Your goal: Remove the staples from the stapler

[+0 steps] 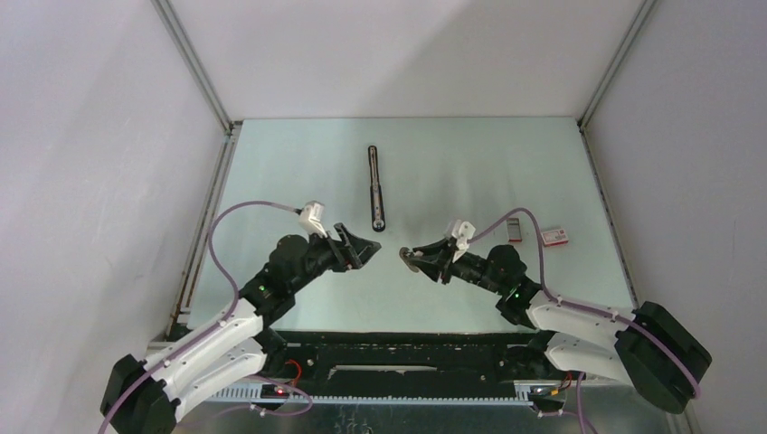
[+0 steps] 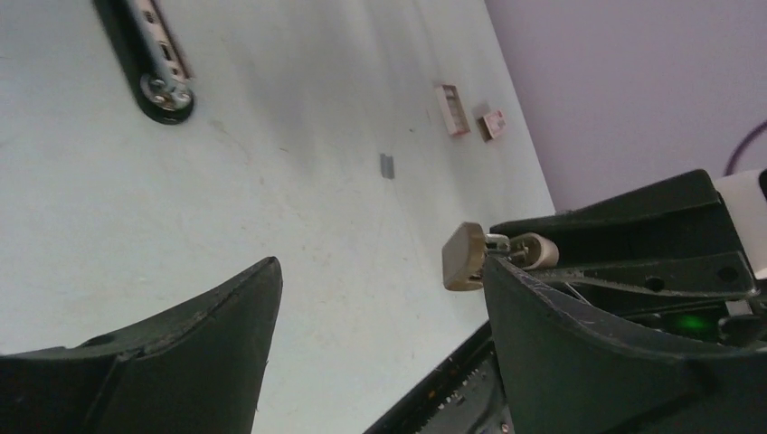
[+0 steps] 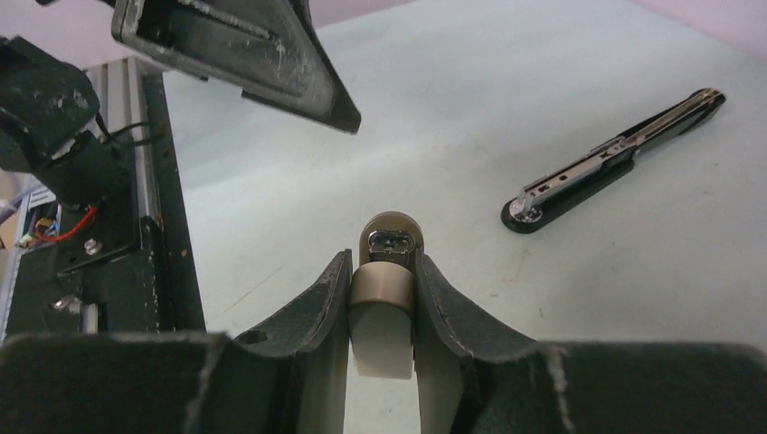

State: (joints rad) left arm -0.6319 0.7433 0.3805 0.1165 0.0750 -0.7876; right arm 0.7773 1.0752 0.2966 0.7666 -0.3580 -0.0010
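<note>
The stapler [image 1: 376, 188], a long thin black bar with a silvery rail, lies flat on the table at the back centre. It also shows in the left wrist view [image 2: 154, 54] and the right wrist view [image 3: 615, 158]. A short silvery strip, the staples [image 2: 387, 165], lies loose on the table right of the stapler. My left gripper [image 1: 366, 246] [image 2: 380, 271] is open and empty, well above the table in front of the stapler. My right gripper [image 1: 418, 258] [image 3: 384, 271] is shut on a small beige-and-white piece with a metal front [image 3: 391, 240], which faces the left gripper.
A small grey tray [image 1: 514, 230] and a red-and-white box [image 1: 555, 237] lie at the right. Both also show in the left wrist view, the tray [image 2: 452, 109] and the box [image 2: 493, 124]. Grey walls enclose the table. The black base rail [image 1: 407, 348] runs along the near edge.
</note>
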